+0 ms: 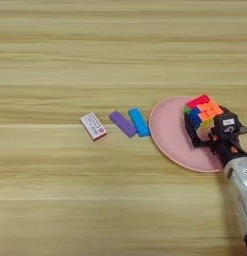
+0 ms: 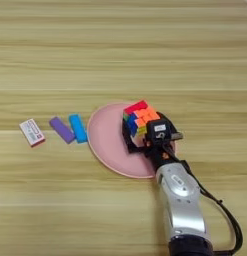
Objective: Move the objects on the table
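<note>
Right gripper (image 2: 136, 131), lower right of centre in the right eye view: two black fingers (image 2: 129, 141) set on either side of the small multicoloured puzzle cube (image 2: 139, 116), closing but not yet gripping it; jaws still wide open. Cube tilted, red face uppermost, orange and blue faces toward the camera, positioned over the right half of the round pink plate (image 2: 105, 140); whether resting on the plate or raised just above it, cannot tell. Silver forearm (image 2: 182, 202) entering from the bottom edge, slanting up and left to the black wrist, with a black cable (image 2: 230, 220) looping along its right side.

Left of the plate, in a loose row across the middle of the frame: blue bar (image 1: 139, 122) just beside the plate's left rim, slightly apart from it; purple bar (image 1: 123, 124) just beside the blue bar, near or touching at the lower ends; small white-and-red box (image 1: 93, 126) further left, apart from the purple bar. All three lying flat, slanted from upper left to lower right.

Wide light wooden table (image 1: 70, 200) with horizontal grain stripes filling both views; nothing of the room beyond visible.
</note>
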